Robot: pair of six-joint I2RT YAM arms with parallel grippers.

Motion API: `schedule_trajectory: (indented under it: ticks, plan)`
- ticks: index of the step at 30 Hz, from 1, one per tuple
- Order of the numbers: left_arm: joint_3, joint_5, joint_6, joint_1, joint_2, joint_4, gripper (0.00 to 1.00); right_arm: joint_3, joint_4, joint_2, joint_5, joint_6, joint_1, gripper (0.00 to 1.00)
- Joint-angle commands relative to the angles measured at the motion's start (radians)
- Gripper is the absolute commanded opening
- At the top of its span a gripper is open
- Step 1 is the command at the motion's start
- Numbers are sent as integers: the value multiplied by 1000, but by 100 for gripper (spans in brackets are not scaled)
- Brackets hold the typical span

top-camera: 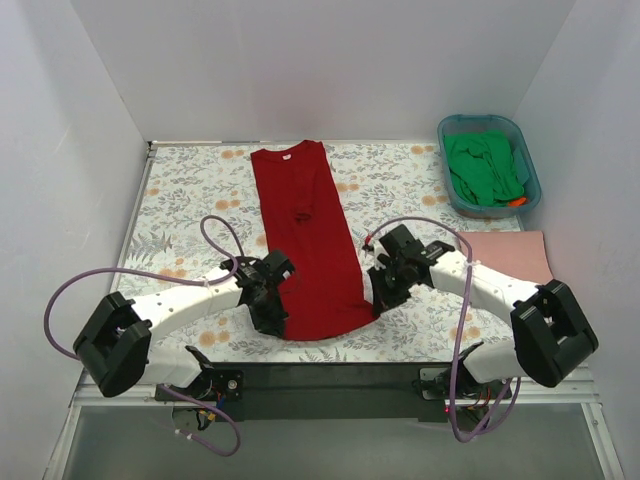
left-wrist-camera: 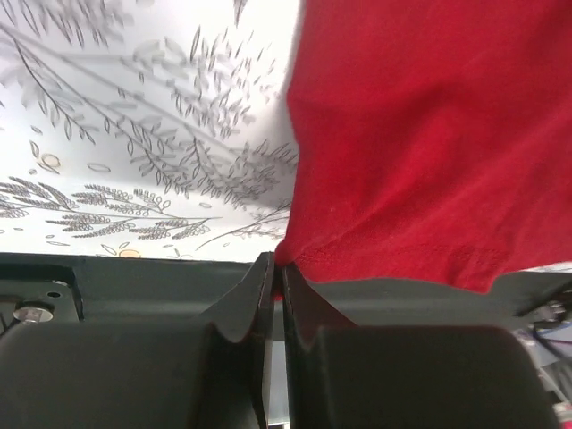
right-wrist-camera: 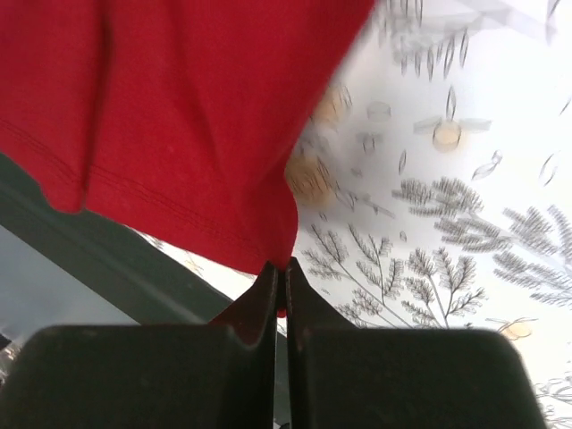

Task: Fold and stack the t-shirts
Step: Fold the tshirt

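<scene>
Bright even light; right wrist view blurred.

Matt deep red cloth t-shirt (top-camera: 305, 240), smooth printed table cover (top-camera: 190, 190), glossy teal plastic tub (top-camera: 480, 119)

No text, label, brand or number can be read.

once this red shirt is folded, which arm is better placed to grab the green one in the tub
Right, likely. The tub with the green shirt sits far right, nearest the right gripper; the left gripper is across the red shirt from it. Both are shut on that shirt's hem.
</scene>
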Motion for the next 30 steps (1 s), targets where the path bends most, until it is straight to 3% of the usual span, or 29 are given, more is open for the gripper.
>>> schedule_trajectory:
  ticks: [1,9,14,19,30]
  plan:
    - [84,-15,46,60,8,-9,0,179,-48,43,3,-37,-19,1]
    - [242,-109,206,342,48,109,0,524,-48,278,29,-83,-66,1]
    - [303,-222,306,383,147,249,0,720,-42,436,61,-126,-91,1]
    - [322,-326,382,426,206,388,0,810,7,525,88,-121,-118,1]
    - [351,-337,482,461,321,560,0,897,95,649,55,-103,-177,1]
